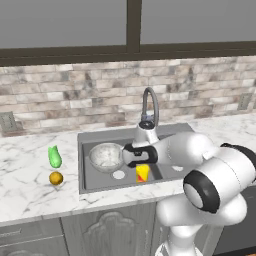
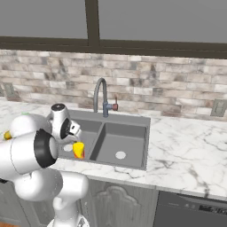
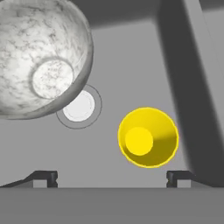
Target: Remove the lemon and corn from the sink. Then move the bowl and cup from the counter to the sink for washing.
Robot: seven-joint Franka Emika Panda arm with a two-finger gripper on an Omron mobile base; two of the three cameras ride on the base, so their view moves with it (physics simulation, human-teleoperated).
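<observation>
We hover with fingers spread wide above the small yellow cylindrical cup (image 3: 148, 137), upright beside the drain (image 3: 78, 106); light, rigid, probably slippery; best pinched across its rim.

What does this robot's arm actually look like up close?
The arm is made of glossy white, rounded segments joined by black rings at the joints. It ends in a gripper with two small dark, blocky finger tips. No cables or markings are visible.
</observation>
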